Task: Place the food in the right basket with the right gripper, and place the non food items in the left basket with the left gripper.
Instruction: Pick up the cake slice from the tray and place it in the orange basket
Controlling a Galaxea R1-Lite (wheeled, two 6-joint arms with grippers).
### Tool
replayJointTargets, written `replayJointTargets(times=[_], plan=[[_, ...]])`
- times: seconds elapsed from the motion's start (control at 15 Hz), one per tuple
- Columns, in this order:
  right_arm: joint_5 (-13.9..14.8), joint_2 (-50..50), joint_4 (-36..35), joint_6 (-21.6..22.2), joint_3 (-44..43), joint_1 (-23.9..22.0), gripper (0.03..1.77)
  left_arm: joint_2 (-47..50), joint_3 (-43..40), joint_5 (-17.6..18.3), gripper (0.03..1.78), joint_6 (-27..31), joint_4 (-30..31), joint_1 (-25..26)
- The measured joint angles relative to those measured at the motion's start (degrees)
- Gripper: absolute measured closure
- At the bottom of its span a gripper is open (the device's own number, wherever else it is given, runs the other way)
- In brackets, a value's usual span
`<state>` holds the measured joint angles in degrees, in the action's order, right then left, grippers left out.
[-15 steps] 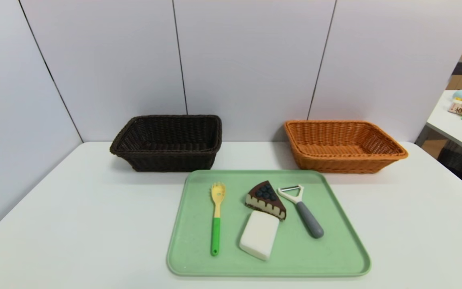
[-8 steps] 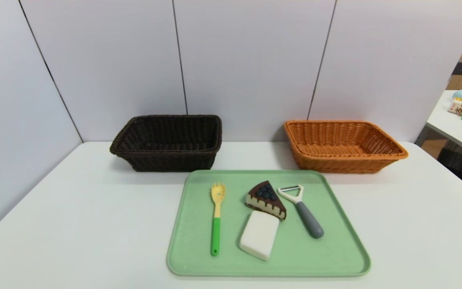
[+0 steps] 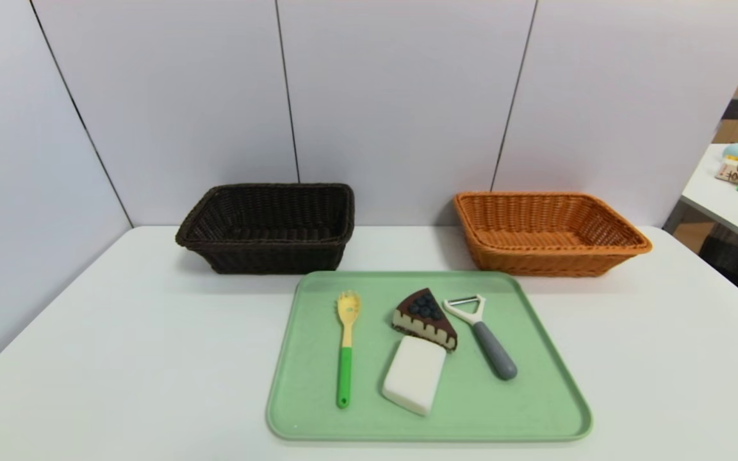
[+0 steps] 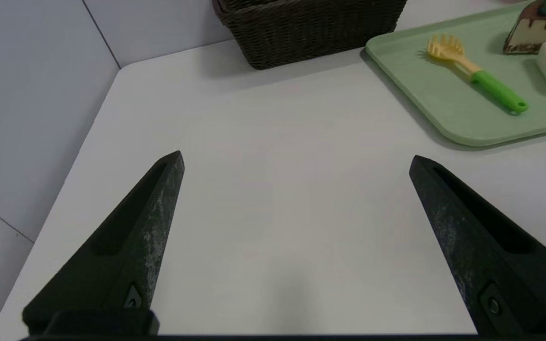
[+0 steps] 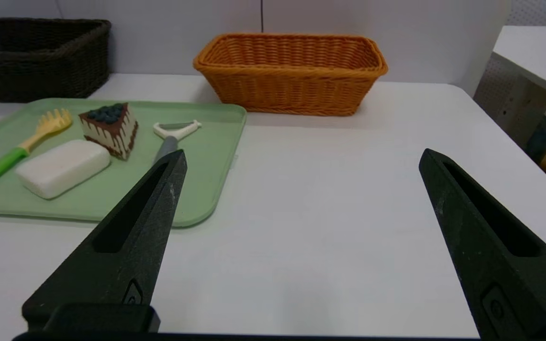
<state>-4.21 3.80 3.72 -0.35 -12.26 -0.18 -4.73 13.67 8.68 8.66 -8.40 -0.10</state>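
A green tray lies at the table's middle front. On it are a yellow-and-green pasta fork, a chocolate blueberry cake slice, a white block and a grey-handled peeler. The dark brown left basket and the orange right basket stand behind the tray. Neither arm shows in the head view. My left gripper hangs open over bare table left of the tray. My right gripper hangs open over bare table right of the tray. Both hold nothing.
White wall panels close off the back and left of the table. A second table with coloured items stands off to the right, beyond the table's right edge.
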Motion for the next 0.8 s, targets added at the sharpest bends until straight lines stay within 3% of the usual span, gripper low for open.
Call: replayJointTargets(times=[0.27,0.4,0.8], plan=[[-2.49,7.57,0.2,-0.16,-8.24,-0.06,0.11,-8.78,9.95,0.44,0.12,-1.38,-0.24,0.0],[-5.33,11.9,0.18,-0.28,-12.29,-0.12,0.11,-14.09,15.52,0.71,0.12,-3.04,-0.24,0.0],[-10.59,25.84,-0.15,-0.52,-22.52,0.26,0.11,-30.96,28.96,4.68,0.12,-4.23,-0.26,-0.11]])
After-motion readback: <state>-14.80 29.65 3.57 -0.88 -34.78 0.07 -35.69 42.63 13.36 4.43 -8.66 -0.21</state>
